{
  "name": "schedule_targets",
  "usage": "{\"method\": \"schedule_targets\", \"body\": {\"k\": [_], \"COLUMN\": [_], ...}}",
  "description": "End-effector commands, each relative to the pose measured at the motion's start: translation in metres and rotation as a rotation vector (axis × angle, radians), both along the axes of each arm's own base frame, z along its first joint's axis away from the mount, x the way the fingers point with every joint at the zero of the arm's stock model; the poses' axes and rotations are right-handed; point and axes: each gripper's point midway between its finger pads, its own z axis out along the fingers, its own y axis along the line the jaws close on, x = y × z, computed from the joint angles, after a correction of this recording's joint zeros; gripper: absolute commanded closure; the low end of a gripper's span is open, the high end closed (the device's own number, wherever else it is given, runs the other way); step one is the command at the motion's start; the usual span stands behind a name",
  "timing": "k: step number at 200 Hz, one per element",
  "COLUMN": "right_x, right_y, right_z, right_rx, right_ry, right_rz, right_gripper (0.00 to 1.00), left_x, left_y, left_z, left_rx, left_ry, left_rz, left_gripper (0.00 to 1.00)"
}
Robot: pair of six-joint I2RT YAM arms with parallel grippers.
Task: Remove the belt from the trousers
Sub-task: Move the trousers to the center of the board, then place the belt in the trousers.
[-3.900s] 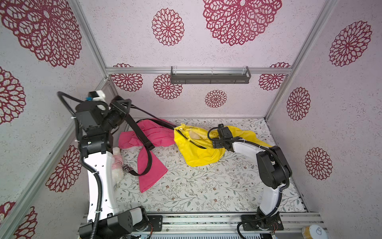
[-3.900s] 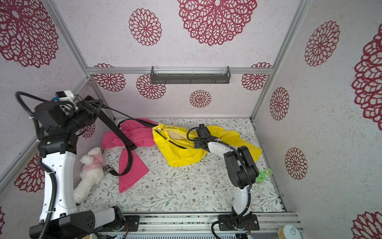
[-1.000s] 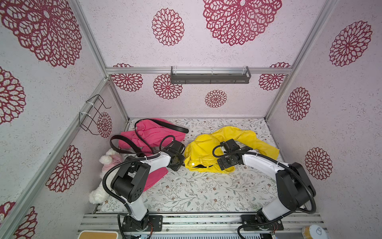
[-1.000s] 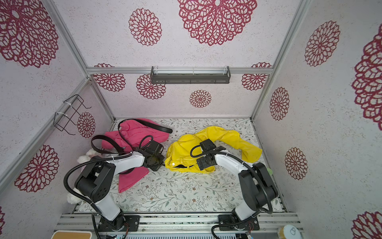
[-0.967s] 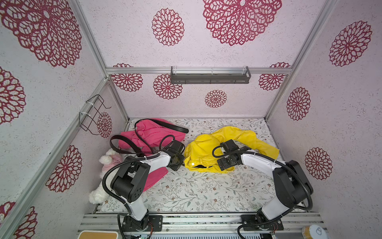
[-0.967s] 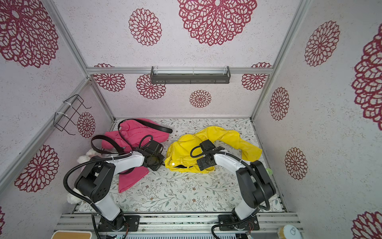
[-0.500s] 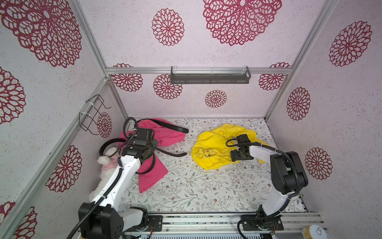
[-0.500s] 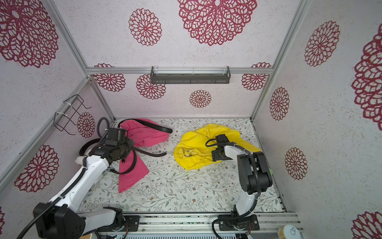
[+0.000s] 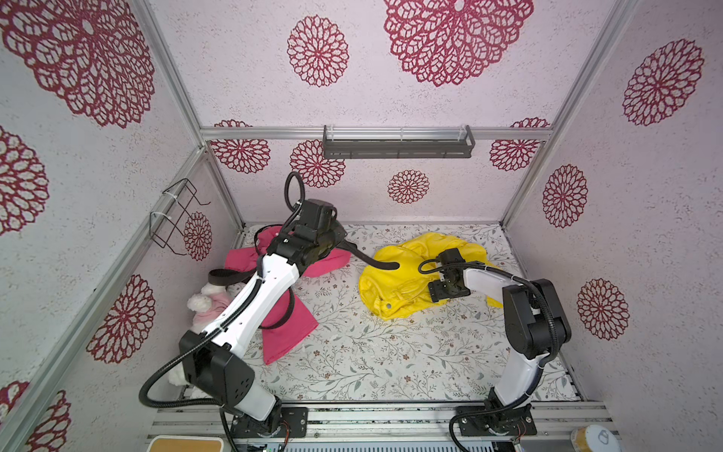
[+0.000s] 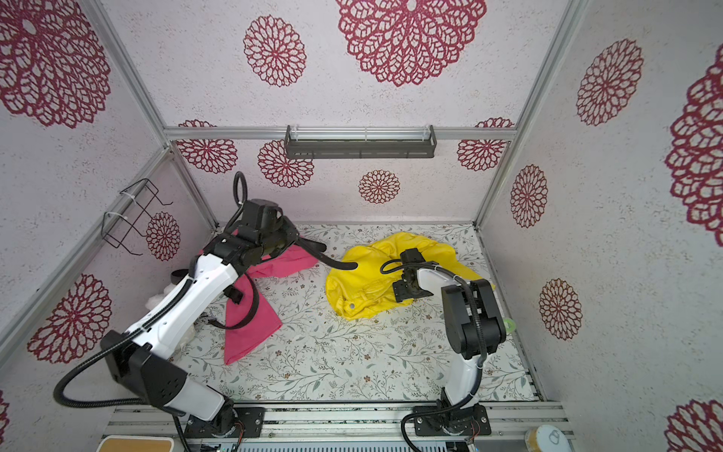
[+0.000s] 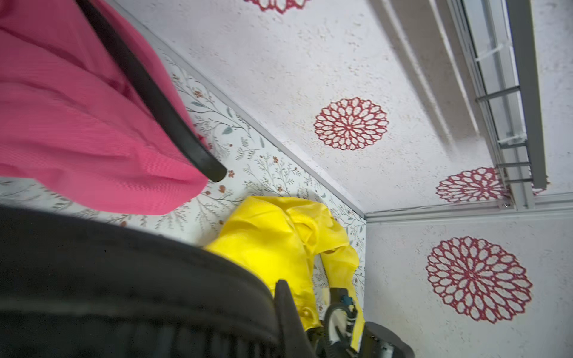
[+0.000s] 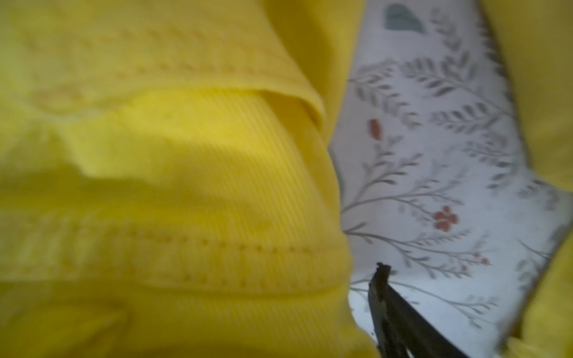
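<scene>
Fingers of the left gripper (image 9: 337,239) are hidden under the wrist in both top views, but they are pressed together and seem to pinch the belt (image 9: 369,261), which comes out from under them. From there the black strap sags toward the trousers (image 9: 395,289), and its free tip lies at their edge nearest the left arm; touching or just above, I cannot tell. The rest of the belt runs back under the left arm and loops across the pink cloth (image 9: 289,332). In the left wrist view the strap (image 11: 155,93) crosses that cloth and ends just past its hem.

The yellow trousers lie bunched on the mat (image 9: 371,360), close to the pink cloth. The right gripper (image 9: 444,292) presses down into their folds. Its wrist view is blurred and shows only one finger (image 12: 383,288) beside the fabric, so whether its fingers are spread I cannot tell.

A wire basket (image 9: 156,215) hangs on the left wall and a grey shelf (image 9: 397,146) on the back wall. A plush toy (image 9: 207,305) lies by the left wall, under the left arm.
</scene>
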Motion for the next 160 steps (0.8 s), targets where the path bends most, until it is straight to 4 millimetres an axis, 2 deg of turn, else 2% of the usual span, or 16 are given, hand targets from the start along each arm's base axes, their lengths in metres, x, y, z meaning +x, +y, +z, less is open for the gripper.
{"method": "schedule_targets", "body": {"k": [1,14,34,36,38,55,62,73,80,86,94,106,112,116,130,160], "right_x": [-0.028,-0.036,-0.055,-0.057,-0.059,-0.077,-0.082,-0.087,-0.088,-0.087,-0.085,-0.078,-0.073,-0.071,-0.06,-0.042], "right_y": [0.028,0.024,0.02,0.02,0.02,0.02,0.021,0.022,0.021,0.02,0.018,0.012,0.009,0.008,0.0,-0.017], "right_z": [0.016,0.042,0.076,0.079,0.08,0.094,0.099,0.11,0.118,0.126,0.135,0.144,0.148,0.15,0.155,0.162], "right_rx": [0.066,0.103,0.153,0.159,0.16,0.195,0.21,0.233,0.246,0.259,0.281,0.305,0.319,0.331,0.368,0.376], "right_ry": [0.043,-0.019,-0.072,-0.074,-0.074,-0.062,-0.062,-0.09,-0.121,-0.152,-0.192,-0.251,-0.284,-0.307,-0.386,-0.547], "right_rz": [0.056,0.022,0.01,0.011,0.011,0.032,0.04,0.047,0.048,0.045,0.043,0.028,0.023,0.023,0.007,-0.018], "right_gripper": [0.08,0.04,0.01,0.01,0.01,0.01,0.01,0.01,0.01,0.01,0.01,0.01,0.01,0.01,0.01,0.01], "left_x": [0.021,0.033,0.056,0.062,0.066,0.081,0.084,0.085,0.082,0.077,0.069,0.055,0.046,0.037,0.016,-0.031], "left_y": [-0.048,-0.067,-0.081,-0.084,-0.086,-0.103,-0.112,-0.119,-0.124,-0.126,-0.128,-0.123,-0.118,-0.113,-0.089,-0.024], "left_z": [0.035,0.025,-0.014,-0.032,-0.041,-0.077,-0.09,-0.104,-0.107,-0.107,-0.102,-0.088,-0.084,-0.068,-0.059,-0.071], "left_rx": [-0.03,-0.019,0.001,0.014,0.017,0.016,0.01,-0.007,-0.018,-0.02,-0.012,0.022,0.051,0.063,0.157,0.388], "left_ry": [-0.105,-0.095,-0.04,-0.012,0.001,0.027,0.037,0.057,0.065,0.065,0.043,0.0,-0.014,-0.047,-0.086,-0.137], "left_rz": [-0.093,-0.119,-0.133,-0.133,-0.135,-0.181,-0.211,-0.239,-0.26,-0.271,-0.286,-0.299,-0.307,-0.312,-0.303,-0.256], "left_gripper": [1.0,1.0,1.0,1.0,1.0,1.0,0.88,0.47,0.29,0.17,0.08,0.0,0.02,0.03,0.03,0.03]}}
